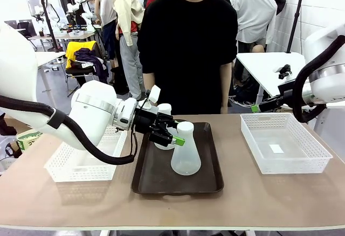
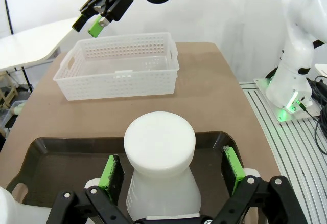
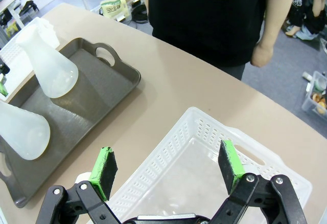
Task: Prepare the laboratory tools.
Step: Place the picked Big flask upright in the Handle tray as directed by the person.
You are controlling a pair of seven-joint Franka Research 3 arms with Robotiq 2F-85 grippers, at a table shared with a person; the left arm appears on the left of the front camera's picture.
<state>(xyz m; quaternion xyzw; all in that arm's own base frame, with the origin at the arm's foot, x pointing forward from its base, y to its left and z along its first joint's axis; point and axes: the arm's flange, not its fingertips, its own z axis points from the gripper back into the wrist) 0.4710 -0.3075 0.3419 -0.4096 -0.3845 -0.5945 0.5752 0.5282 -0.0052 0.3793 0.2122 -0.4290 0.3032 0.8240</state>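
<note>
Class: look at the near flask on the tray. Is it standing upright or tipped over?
Upright. The near flask stands on its wide base on the tray, neck pointing up, in the front view.

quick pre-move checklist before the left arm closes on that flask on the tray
1. Left end effector open: ok, both green pads stand apart.
2. Flask between the pads: ok, its neck sits in the gap with space on each side in the left wrist view.
3. Pads touching the flask: no, a gap shows on both sides.
4. Second flask clear of the grasp: cannot tell, it stands right beside the fingers in the front view.
5. Right end effector out of the way: ok, open above the right basket.
6. Person's hand off the tray: ok, it hangs at the table's far edge.
</note>
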